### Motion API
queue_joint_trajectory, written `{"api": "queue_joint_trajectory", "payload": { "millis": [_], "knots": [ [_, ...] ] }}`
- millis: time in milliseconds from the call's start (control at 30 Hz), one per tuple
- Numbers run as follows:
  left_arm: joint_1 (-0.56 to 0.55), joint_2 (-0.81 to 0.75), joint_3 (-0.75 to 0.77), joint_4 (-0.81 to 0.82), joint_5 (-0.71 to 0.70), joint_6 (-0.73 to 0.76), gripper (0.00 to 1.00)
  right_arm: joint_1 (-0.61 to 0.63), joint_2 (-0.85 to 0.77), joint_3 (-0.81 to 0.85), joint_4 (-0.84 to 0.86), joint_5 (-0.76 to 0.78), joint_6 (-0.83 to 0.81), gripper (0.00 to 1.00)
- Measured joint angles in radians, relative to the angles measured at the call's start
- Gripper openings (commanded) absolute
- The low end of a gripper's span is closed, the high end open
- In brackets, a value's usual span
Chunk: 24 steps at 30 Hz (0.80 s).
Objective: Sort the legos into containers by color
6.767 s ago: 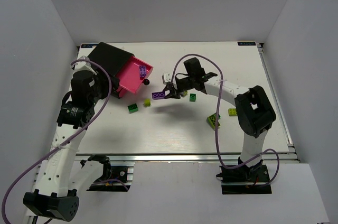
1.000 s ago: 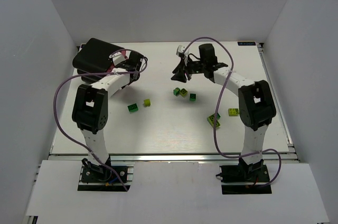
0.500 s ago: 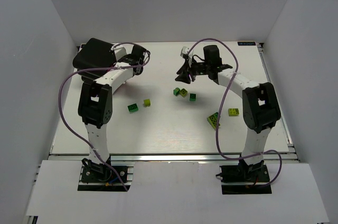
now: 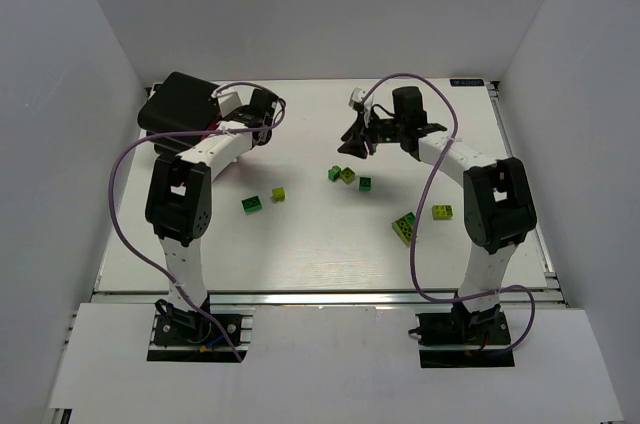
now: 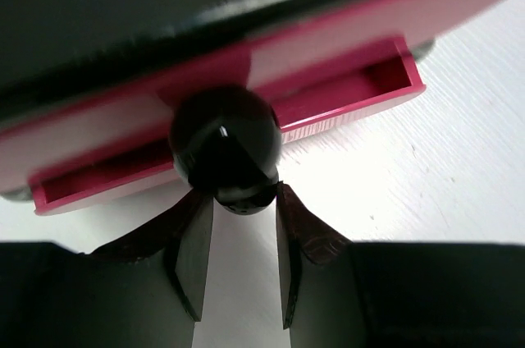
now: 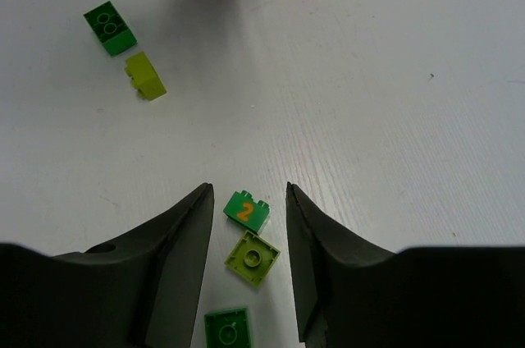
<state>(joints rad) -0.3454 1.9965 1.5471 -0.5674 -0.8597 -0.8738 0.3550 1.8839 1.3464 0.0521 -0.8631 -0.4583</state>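
Note:
The black cabinet (image 4: pixel 185 102) stands at the back left, and a little pink shows from above. In the left wrist view a magenta drawer front (image 5: pixel 344 28) with its black knob (image 5: pixel 223 147) fills the top. My left gripper (image 5: pixel 244 204) (image 4: pixel 240 116) has closed, with the knob's near end just between its tips. My right gripper (image 4: pixel 351 142) (image 6: pixel 248 192) is open and empty, hovering over a dark green "2" brick (image 6: pixel 246 210), a yellow-green brick (image 6: pixel 253 258) and a dark green brick (image 6: pixel 227 331). No purple brick is in view.
A dark green brick (image 4: pixel 251 204) and a yellow-green brick (image 4: pixel 278 194) lie left of centre; they also show in the right wrist view as the green (image 6: pixel 110 28) and the yellow-green (image 6: pixel 145 75). A green and yellow-green cluster (image 4: pixel 404 227) and a yellow-green brick (image 4: pixel 440 211) lie by the right arm.
The drawer, open with purple bricks 6.8 s ago, is shut, and the purple brick in my right gripper is gone. In the last second my right gripper has drifted slightly right.

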Motion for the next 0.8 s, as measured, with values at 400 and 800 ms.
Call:
{"api": "queue_joint_trajectory", "payload": {
  "millis": [400, 800],
  "knots": [
    [-0.099, -0.016, -0.009, -0.019, 0.090, -0.029, 0.23, -0.001, -0.027, -0.042, 0.002, 0.000, 0.005, 0.49],
    [-0.148, -0.019, -0.002, -0.024, 0.193, -0.010, 0.82, -0.008, -0.056, -0.071, -0.002, -0.004, -0.004, 0.66]
  ]
}}
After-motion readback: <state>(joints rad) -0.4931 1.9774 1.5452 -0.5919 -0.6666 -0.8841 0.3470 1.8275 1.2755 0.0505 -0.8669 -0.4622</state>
